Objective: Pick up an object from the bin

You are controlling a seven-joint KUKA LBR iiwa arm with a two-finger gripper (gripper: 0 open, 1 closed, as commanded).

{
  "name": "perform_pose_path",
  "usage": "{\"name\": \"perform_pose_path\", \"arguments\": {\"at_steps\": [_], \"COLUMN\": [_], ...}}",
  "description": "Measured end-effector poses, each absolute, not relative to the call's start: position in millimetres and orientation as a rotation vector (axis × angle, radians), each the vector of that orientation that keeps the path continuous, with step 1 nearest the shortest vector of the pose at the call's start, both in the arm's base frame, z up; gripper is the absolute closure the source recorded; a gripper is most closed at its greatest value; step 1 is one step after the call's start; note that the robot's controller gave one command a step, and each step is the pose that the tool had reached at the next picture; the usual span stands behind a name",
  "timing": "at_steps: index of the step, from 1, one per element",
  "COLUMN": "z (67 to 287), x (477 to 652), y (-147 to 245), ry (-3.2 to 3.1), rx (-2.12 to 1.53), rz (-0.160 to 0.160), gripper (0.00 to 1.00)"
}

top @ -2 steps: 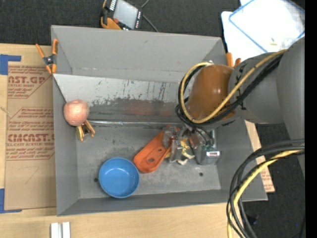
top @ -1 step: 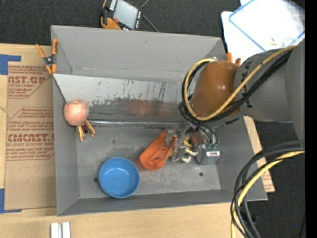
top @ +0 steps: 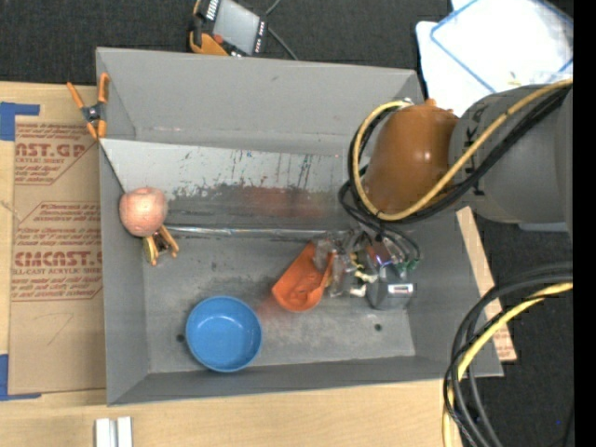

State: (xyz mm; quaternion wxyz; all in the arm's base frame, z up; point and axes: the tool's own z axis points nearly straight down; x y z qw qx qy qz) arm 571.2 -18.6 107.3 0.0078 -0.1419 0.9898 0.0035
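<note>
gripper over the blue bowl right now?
No: the gripper is beside the orange crumpled thing, and the blue bowl lies apart to its lower left.

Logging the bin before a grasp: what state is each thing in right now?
Blue bowl: upright, opening up, on the bin floor.
Orange crumpled thing: lying mid-bin, right beside the gripper.
Pink ball: resting at the view's left wall, above a small orange piece.
Gripper: lowered into the bin, next to the orange crumpled thing.

Orange crumpled soft obj, mid-right of bin floor, against gripper
</note>
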Motion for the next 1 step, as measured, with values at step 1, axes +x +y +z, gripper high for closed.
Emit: {"name": "perform_pose_path", "arguments": {"at_steps": [1], "z": [179.3], "x": [572.2], "y": [-18.4], "ry": [3.1], "rx": [-0.426], "rz": [0.008], "gripper": [1.0]}}
